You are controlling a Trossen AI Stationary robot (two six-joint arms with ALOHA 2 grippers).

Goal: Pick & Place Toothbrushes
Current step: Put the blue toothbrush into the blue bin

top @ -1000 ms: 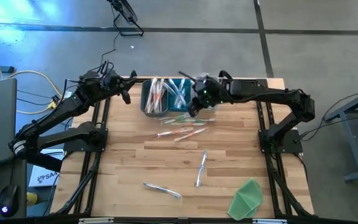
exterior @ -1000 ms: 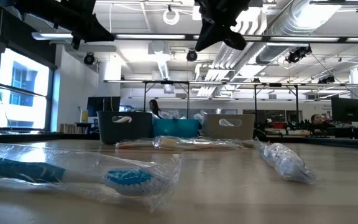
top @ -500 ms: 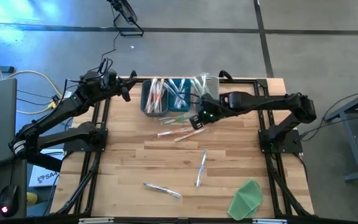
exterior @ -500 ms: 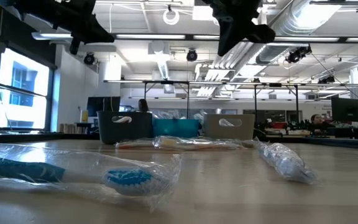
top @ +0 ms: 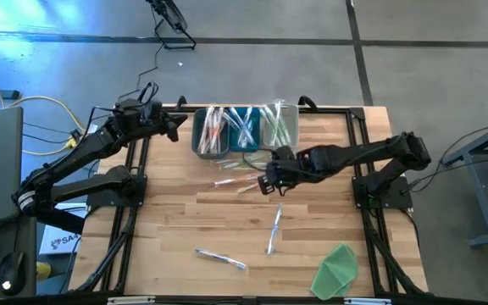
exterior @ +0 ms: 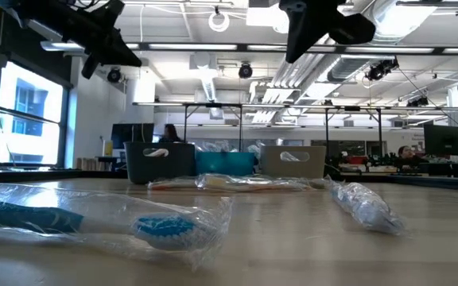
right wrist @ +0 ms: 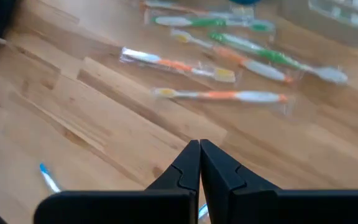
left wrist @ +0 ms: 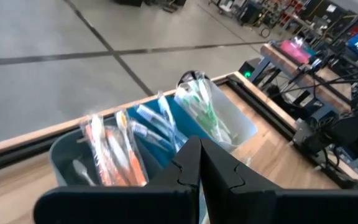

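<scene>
**My right hand hangs empty over loose toothbrushes**

My right hand [top: 269, 182], fingers pressed together and holding nothing, hangs above the table [top: 168, 229]. My left hand [top: 176, 125], also closed, waits by the bins [top: 200, 144]. Loose toothbrushes [right wrist: 219, 95] lie below, ready for picking.

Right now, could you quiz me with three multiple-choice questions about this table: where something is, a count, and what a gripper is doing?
1. Where does the green cloth lie?
A. inside a bin
B. near the table's front right corner
C. under the left arm

2. How many bins stand at the back edge?
A. three
B. one
C. five

3. The right gripper is:
A. wide open
B. shut, holding nothing
C. shut on a toothbrush

Answers: 1 B, the high view shows it there. 2 A, three stand side by side. 3 B, its fingers meet above the loose toothbrushes.
</scene>
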